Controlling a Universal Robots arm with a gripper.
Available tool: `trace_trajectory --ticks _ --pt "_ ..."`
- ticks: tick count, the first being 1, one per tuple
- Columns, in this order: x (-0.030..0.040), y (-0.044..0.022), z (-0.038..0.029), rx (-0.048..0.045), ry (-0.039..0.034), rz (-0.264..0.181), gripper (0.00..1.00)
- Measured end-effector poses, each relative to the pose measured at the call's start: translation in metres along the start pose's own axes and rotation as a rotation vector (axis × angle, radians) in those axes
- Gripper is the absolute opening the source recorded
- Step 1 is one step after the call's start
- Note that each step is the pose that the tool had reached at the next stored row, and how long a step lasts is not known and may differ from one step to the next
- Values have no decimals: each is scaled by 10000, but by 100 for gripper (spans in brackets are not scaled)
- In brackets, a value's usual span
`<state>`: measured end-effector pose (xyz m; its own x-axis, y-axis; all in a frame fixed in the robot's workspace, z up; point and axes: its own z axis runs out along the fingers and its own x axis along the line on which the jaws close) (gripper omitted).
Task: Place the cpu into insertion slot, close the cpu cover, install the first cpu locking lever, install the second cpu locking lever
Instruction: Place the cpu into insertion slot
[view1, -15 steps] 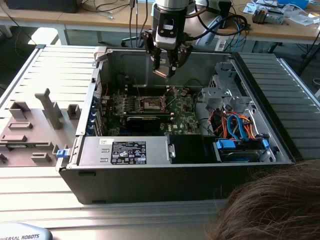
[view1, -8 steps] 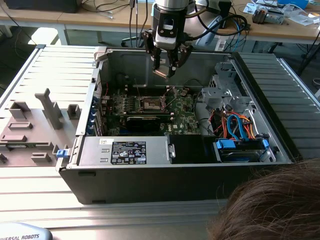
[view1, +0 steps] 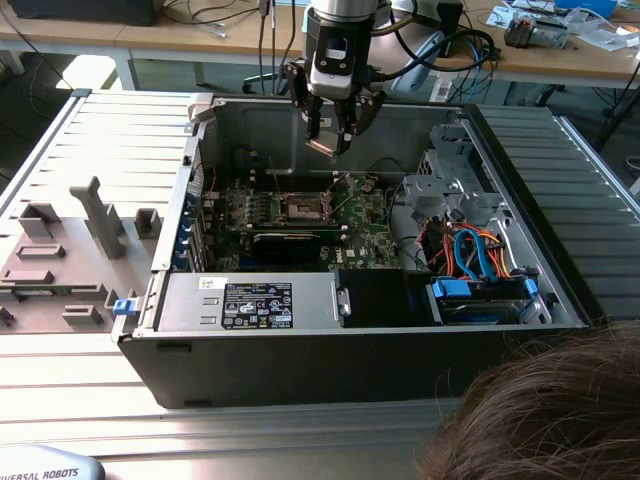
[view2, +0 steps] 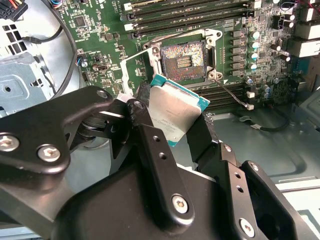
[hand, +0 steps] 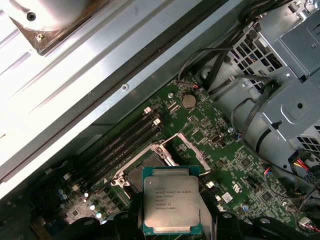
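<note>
My gripper hangs inside the open computer case, above the motherboard, shut on the cpu. In both wrist views the cpu is a flat square chip with a silver-grey top and green edge, held by two opposite sides between the black fingers. The insertion slot lies below it on the green board, with its dark centre exposed. The cpu cover is swung open beside the slot. The chip is apart from the slot, well above it.
Empty memory slots run along both sides of the slot. In the exterior view a black card and the power supply sit in front of it. A drive cage with blue and orange cables is on that view's right. A person's hair shows there at lower right.
</note>
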<state>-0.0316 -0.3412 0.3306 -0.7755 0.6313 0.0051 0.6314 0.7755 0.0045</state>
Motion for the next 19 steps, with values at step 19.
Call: trace_trajectory --ticks 19 --pt "0 0 0 -1 -1 95 54"
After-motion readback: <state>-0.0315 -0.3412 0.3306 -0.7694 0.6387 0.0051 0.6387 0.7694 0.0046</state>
